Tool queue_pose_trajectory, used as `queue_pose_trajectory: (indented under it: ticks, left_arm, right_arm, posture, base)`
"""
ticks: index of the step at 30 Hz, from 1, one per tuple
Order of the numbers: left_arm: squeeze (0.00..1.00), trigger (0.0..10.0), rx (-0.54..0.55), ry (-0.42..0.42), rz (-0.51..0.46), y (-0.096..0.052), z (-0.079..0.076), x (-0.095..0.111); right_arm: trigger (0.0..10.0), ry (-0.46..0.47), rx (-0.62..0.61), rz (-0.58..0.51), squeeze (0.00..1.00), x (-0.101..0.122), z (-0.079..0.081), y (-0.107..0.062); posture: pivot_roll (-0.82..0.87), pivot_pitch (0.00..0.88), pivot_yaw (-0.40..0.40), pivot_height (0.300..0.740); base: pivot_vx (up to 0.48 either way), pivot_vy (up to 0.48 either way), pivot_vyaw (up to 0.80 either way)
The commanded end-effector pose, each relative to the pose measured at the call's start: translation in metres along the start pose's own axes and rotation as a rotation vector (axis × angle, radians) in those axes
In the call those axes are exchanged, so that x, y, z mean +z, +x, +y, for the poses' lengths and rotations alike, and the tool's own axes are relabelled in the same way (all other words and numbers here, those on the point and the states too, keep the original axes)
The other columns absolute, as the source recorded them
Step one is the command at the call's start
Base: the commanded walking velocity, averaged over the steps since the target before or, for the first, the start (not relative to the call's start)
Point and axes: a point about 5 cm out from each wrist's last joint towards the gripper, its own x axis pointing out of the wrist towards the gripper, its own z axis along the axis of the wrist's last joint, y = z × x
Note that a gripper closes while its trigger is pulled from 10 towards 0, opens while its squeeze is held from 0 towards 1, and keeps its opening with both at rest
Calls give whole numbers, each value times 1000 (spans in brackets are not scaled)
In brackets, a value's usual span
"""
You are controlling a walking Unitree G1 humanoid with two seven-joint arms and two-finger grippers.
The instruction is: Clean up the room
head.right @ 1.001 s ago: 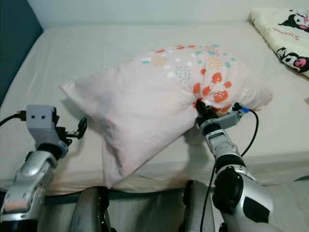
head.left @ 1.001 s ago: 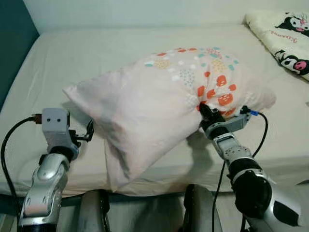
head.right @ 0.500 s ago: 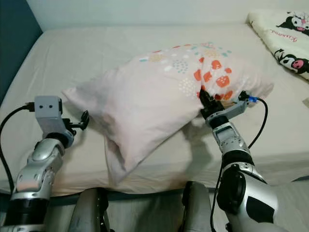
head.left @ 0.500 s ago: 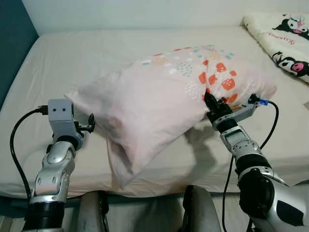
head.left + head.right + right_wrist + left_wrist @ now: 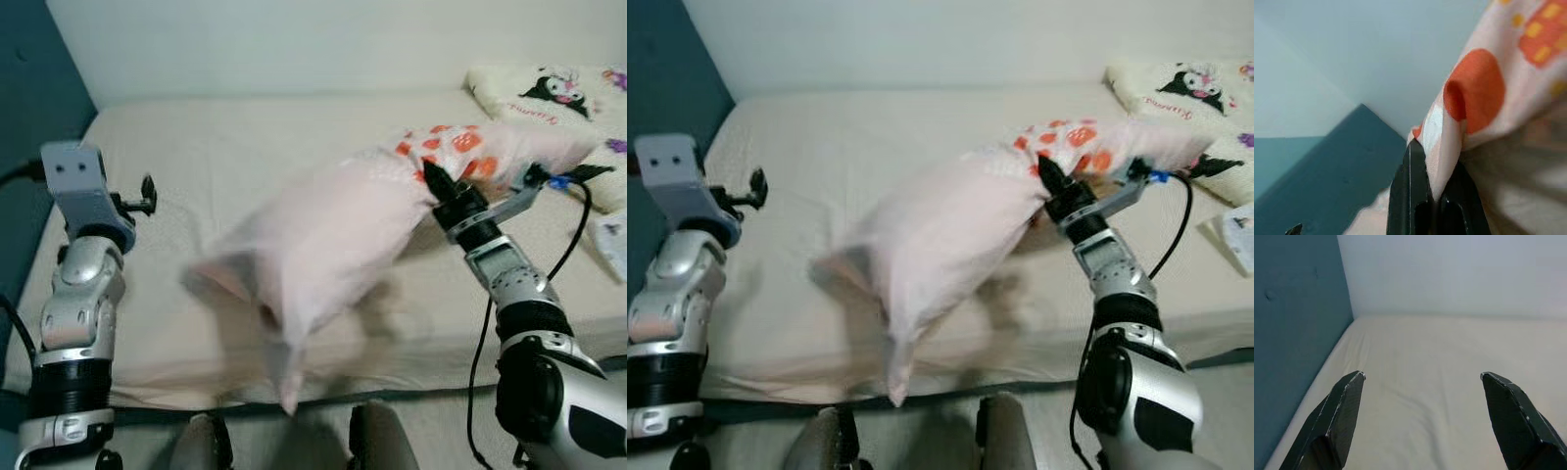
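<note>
Fabric of the pale pillow is pinched between the closed fingers of the right end effector, and the pillow hangs blurred above the bed. The left end effector is raised with fingers spread wide and empty, near a teal wall. A cartoon-print blanket lies at the bed's far right corner.

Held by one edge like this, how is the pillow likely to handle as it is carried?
Probably floppy: the pillow sags from the right gripper with its low corner drooping past the bed edge. Likely light, since a pinch of fabric in shut jaws lifts it. It may swing; its lower end is blurred. The left gripper is open, clear of it.
</note>
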Motion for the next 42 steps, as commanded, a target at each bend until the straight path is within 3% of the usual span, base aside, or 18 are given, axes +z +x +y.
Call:
queue_pose_trajectory:
  ticks: [1, 14, 24, 26, 30, 32, 33, 34, 37, 38, 39, 41, 42]
  left_arm:
    - [0, 10000, -23, 0, 22, -3, -8, -9]
    - [0, 10000, -120, -10, 115, -21, -38, -44]
    - [0, 10000, -117, 35, 192, -34, -35, -72]
    - [0, 10000, -67, 74, 299, -49, -17, -105]
    - [0, 10000, -58, 136, 364, -62, -7, -126]
    - [0, 10000, -55, 182, 445, -79, 2, -149]
    - [0, 10000, -55, 182, 445, -79, 2, -149]
    - [0, 10000, -52, 180, 499, -92, 6, -164]
    - [0, 10000, -50, 175, 531, -100, 8, -173]
    - [0, 10000, -49, 185, 578, -110, 11, -183]
    - [0, 10000, -49, 185, 578, -110, 11, -183]
    - [0, 10000, 7, 180, 693, -133, 22, -205]
    - [0, 10000, 38, 173, 757, -149, 28, -217]
  right_arm:
    - [0, -27, 79, -46, 0, 11, 13, 7]
    - [0, -9, 114, -12, 0, -4, 18, 7]
    - [0, -10, 135, -7, 0, -5, 23, 9]
    - [0, -11, 146, 4, 0, -10, 26, 11]
    - [0, -10, 145, 15, 0, -14, 26, 11]
    - [0, 2, 138, 32, 0, -21, 24, 9]
    - [0, 2, 138, 32, 0, -21, 24, 9]
    - [0, 3, 131, 58, 0, -30, 24, 7]
    - [0, 3, 126, 77, 0, -36, 24, 6]
    - [0, 19, 118, 95, 0, -45, 24, 5]
    - [0, 19, 118, 95, 0, -45, 24, 5]
    - [118, 29, 92, 143, 0, -69, 25, 1]
    - [10000, 33, 87, 172, 0, -82, 25, -4]
  posture:
    - [35, 13, -52, 625]
    - [34, 9, -56, 680]
    - [37, 0, -56, 710]
    - [38, 0, -55, 725]
    - [38, 0, -53, 735]
    - [31, 0, -52, 740]
    - [31, 0, -52, 740]
    - [24, 0, -46, 740]
    - [24, 0, -48, 740]
    - [16, 0, -50, 740]
    - [16, 0, -50, 740]
    - [10, 0, -52, 740]
    - [16, 0, -48, 740]
  base:
    - [0, 0, 0]
    - [0, 0, 0]
    - [0, 0, 0]
    - [0, 0, 0]
    - [0, 0, 0]
    - [0, 0, 0]
    - [0, 0, 0]
    - [0, 0, 0]
    - [0, 0, 0]
    - [0, 0, 0]
    - [0, 0, 0]
    - [0, 0, 0]
    - [0, 0, 0]
